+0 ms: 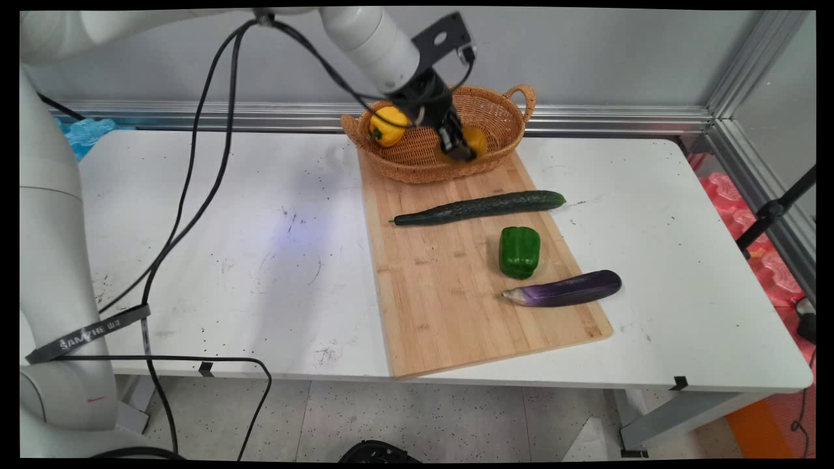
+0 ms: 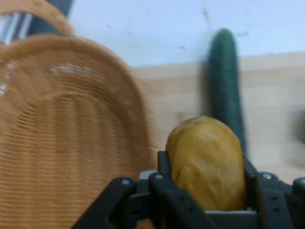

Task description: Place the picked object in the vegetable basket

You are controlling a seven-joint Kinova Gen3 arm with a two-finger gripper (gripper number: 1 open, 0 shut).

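Note:
My gripper [image 1: 461, 148] is shut on a yellow-orange fruit [image 2: 207, 162], which sits between the two fingers in the hand view. In the main view that fruit [image 1: 477, 140] hangs just over the near right side of the wicker basket [image 1: 502, 111]. A yellow bell pepper [image 1: 386, 126] lies in the basket's left part. On the wooden cutting board [image 1: 443, 306] in front of the basket lie a long cucumber [image 1: 479, 208], a green bell pepper [image 1: 519, 251] and a purple eggplant [image 1: 565, 289]. The hand view shows the basket's woven wall [image 2: 66, 143] at left and the cucumber [image 2: 228, 86] beyond the fruit.
The white table [image 1: 228, 260] carries the board right of its middle. Black cables [image 1: 195, 195] hang from the arm over the table's left half. An aluminium rail [image 1: 619, 120] runs along the back wall. Pink items [image 1: 736, 208] lie beyond the table's right edge.

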